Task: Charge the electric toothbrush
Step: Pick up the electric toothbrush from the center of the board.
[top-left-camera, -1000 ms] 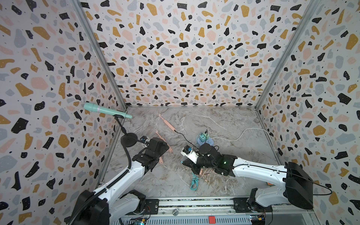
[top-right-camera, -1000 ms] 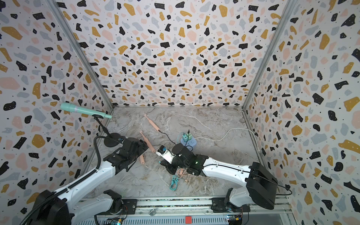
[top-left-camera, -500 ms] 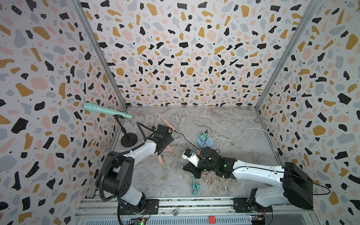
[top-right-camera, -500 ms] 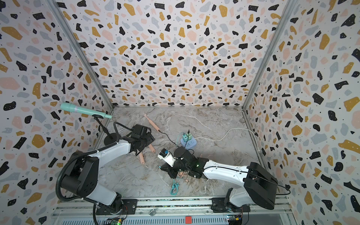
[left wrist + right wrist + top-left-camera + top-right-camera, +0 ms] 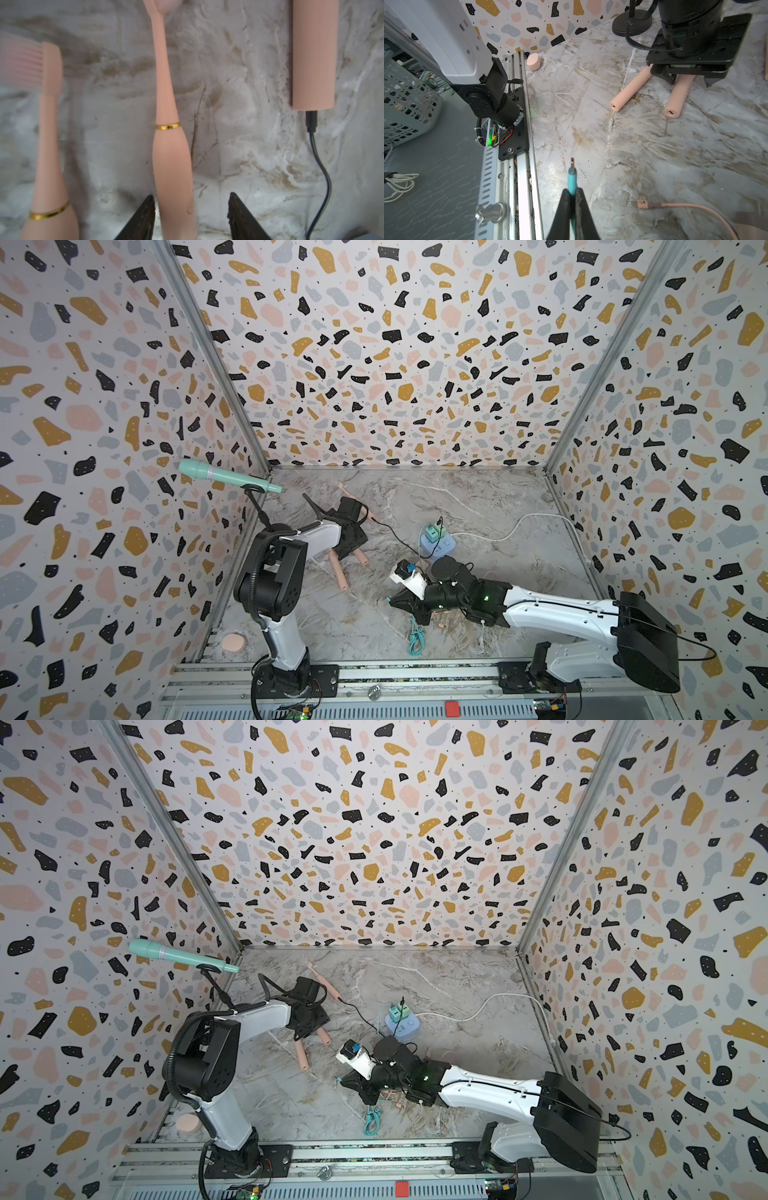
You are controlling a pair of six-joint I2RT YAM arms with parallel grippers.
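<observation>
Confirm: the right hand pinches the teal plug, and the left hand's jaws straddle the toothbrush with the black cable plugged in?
Wrong toothbrush. The left wrist view shows the left hand straddling the middle toothbrush; the black cable is plugged into the separate toothbrush beside it, outside the jaws. The right hand does pinch the teal plug.

Three toothbrushes lie left of centre on the surface (image 5: 498, 497). The farthest toothbrush (image 5: 313, 52) has a charging lead (image 5: 311, 122) in its end, running right to the power strip (image 5: 438, 547) at the middle. The middle toothbrush (image 5: 360, 556) lies between the left pincer's (image 5: 191, 195) parted jaws, and the nearest toothbrush (image 5: 340, 576) lies just left of it. In front of the strip, the right pincer (image 5: 572, 190) clamps the plug (image 5: 572, 176) of a loose cable (image 5: 415, 639) that trails toward the front edge. A puck (image 5: 234, 642) sits in the near left corner.
</observation>
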